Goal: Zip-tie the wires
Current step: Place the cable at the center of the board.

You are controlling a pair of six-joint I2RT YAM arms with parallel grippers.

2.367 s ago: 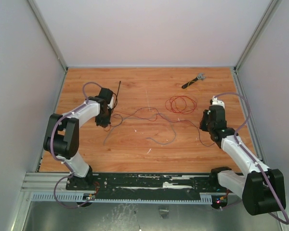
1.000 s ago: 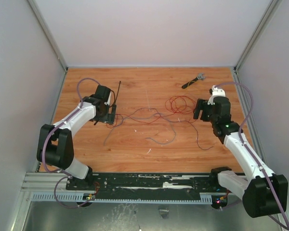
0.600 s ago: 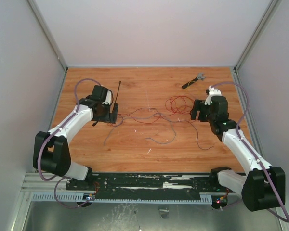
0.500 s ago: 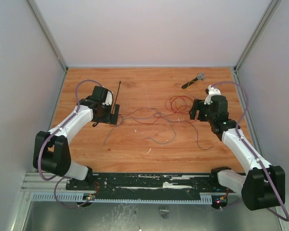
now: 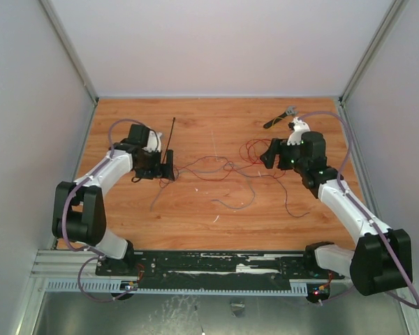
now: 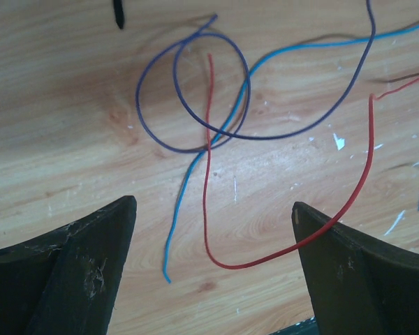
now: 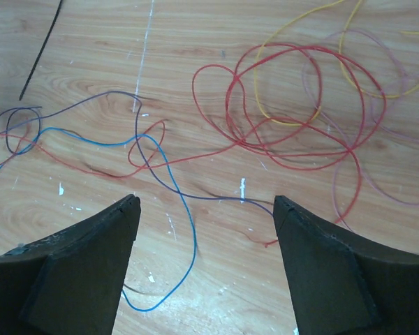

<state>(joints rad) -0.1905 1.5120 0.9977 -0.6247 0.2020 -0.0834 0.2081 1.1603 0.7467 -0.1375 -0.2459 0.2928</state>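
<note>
Red, blue and purple wires [image 5: 220,166] lay loose and unbundled on the table [image 5: 195,209], the zip tie [image 5: 170,137] lay unthreaded just beyond their left end, and the left gripper [image 6: 213,209] and right gripper [image 7: 206,202] hovered wide open, empty, above them; gathering and tying evidently remained.

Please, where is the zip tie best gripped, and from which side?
Take the zip tie near its middle, from straight above, the left claw closing across its thin width. It lies flat and straight on the table, and there no wires are beside it.
</note>
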